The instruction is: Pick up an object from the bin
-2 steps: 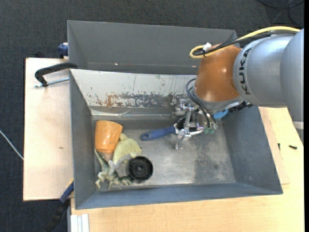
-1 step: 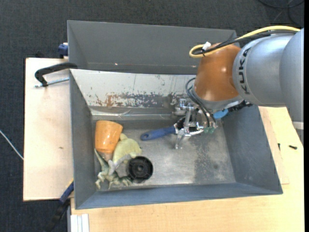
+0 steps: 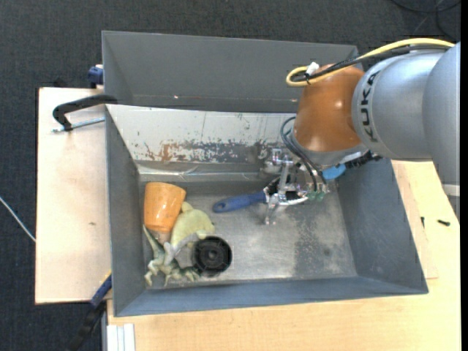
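Note:
My gripper (image 3: 278, 198) hangs low over the bin floor, a little right of the middle, near the back wall. A blue handle-shaped tool (image 3: 238, 203) lies on the floor just to its left, and the tool's right end reaches up to the gripper. Whether that end is gripped is hidden by the gripper's metal parts.
An orange cup (image 3: 162, 205) lies tipped on its side at the bin's left. In front of it are a pale yellow-green soft thing (image 3: 191, 227), a black round disc (image 3: 211, 254) and a greenish-grey floppy piece (image 3: 162, 265). The arm's orange cover looms over the back right corner.

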Robot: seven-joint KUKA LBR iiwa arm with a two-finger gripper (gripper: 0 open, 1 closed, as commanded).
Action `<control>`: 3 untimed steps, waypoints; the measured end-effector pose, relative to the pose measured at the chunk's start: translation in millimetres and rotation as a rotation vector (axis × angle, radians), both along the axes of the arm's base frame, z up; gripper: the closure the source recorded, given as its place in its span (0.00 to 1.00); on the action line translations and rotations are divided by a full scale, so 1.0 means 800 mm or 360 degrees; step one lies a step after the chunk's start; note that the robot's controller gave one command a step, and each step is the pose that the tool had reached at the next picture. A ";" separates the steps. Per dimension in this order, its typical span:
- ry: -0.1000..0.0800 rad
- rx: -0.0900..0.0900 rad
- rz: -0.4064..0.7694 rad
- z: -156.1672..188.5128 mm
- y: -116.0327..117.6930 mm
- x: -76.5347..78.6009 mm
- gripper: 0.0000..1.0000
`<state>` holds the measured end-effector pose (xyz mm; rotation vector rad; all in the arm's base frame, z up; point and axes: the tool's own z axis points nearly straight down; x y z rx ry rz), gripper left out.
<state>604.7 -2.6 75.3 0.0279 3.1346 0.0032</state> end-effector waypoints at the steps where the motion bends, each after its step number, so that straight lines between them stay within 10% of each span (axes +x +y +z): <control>1: 0.0000 0.0000 0.0000 0.001 0.001 0.002 0.00; 2: -0.0001 0.0001 0.0000 0.002 0.002 0.002 1.00; 3: -0.0011 -0.0001 0.0000 0.120 0.003 0.006 1.00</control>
